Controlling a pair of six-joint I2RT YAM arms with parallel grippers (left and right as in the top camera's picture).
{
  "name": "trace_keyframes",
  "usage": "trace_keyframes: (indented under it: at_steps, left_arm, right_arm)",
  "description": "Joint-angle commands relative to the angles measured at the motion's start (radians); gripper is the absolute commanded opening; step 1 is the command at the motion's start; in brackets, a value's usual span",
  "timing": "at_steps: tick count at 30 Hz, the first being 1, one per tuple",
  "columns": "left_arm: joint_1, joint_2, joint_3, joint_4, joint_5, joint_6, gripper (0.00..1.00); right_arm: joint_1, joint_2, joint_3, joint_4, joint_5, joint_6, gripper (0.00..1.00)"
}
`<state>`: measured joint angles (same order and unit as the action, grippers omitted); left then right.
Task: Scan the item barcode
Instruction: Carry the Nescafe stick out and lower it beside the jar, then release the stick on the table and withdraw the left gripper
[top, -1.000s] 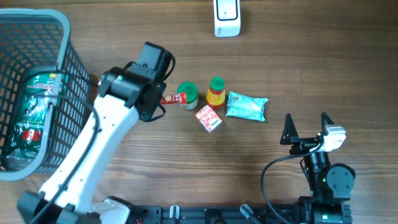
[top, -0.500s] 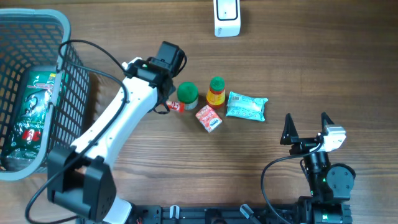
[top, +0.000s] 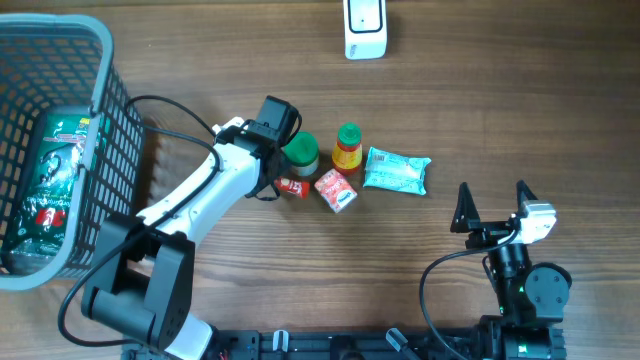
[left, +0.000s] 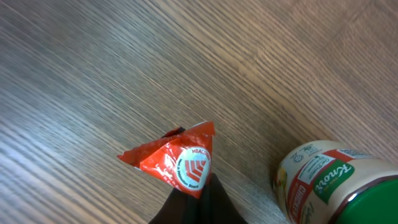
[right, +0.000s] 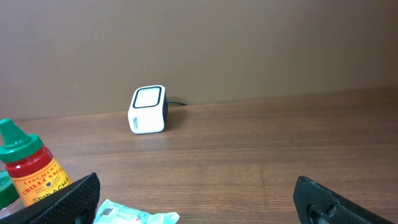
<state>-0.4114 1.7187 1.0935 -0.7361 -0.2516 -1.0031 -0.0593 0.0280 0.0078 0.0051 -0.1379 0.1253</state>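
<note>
- The red sachet (left: 177, 163) is sitting pinched between the closed jaws of the left gripper (left: 194, 194). Its lower edge is disappearing between them. Its crumpled, triangle-shaped body, carrying a round red-and-white logo, is sticking out forward past the jaw tips and leaning a little to the left.
- The white scanner (right: 148, 109), a small rounded box with a pale dark-framed window, is standing upright well ahead of the wide-apart jaws of the right gripper (right: 196, 180). It is lying left of the middle of their gap and touching neither.
</note>
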Motion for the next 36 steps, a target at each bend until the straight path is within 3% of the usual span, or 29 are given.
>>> trace_keyframes:
  at_steps: [1, 18, 23, 26, 36]
  left_arm:
    - [-0.004, 0.004, -0.036, 0.038, 0.031, 0.013, 0.08]
    - [-0.004, 0.03, -0.043, 0.119, 0.121, 0.0, 0.13]
    - [-0.004, 0.028, -0.041, 0.117, 0.19, 0.0, 0.39]
    - [-0.003, 0.013, -0.028, 0.092, 0.203, 0.001, 0.47]
    - [-0.003, -0.15, 0.147, -0.101, 0.115, 0.006, 0.48]
  right_arm:
    - [0.006, 0.001, -0.002, 0.003, -0.006, -0.018, 1.0]
    - [0.006, 0.001, -0.002, 0.003, -0.006, -0.018, 1.0]
    - [0.006, 0.001, -0.002, 0.003, -0.006, -0.018, 1.0]
    - [0.006, 0.001, -0.002, 0.003, -0.006, -0.018, 1.0]
    - [0.006, 0.001, -0.002, 0.003, -0.006, -0.018, 1.0]
